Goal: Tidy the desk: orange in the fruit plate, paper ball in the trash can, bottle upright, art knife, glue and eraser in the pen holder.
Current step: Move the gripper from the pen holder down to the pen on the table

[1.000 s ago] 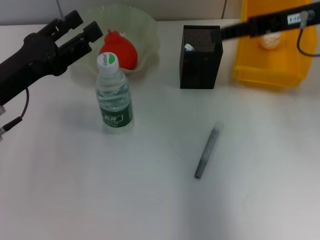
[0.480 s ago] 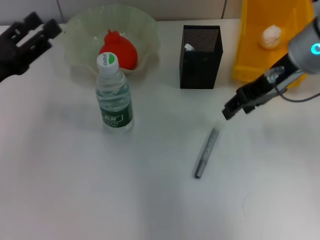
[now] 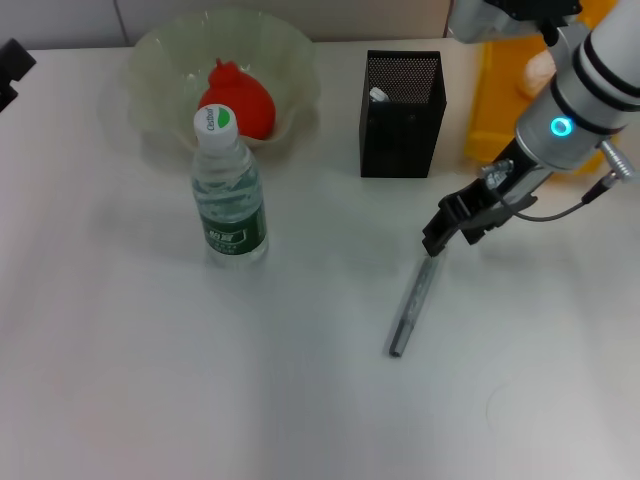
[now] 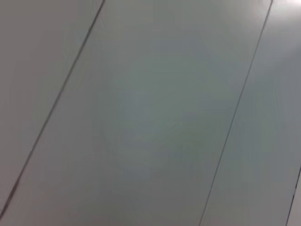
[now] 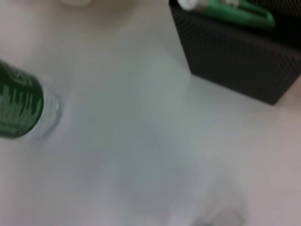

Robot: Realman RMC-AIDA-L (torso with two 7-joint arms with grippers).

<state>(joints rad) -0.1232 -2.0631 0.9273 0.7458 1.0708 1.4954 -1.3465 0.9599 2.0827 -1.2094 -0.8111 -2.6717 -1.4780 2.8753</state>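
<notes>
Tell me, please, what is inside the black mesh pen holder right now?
In the pen holder, the head view shows only a small white tip at the rim; the right wrist view shows a green stick with a white end lying inside. Anything deeper is hidden by the mesh walls.

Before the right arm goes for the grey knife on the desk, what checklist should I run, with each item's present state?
1. Art knife lying free on the desk, nothing on it: ok.
2. Right gripper above the knife's far end: ok.
3. Right gripper open wide enough: ok.
4. Pen holder upright with room inside: ok.
5. Bottle upright, away from the knife: ok.
6. Left gripper withdrawn at the desk's edge: ok.
</notes>
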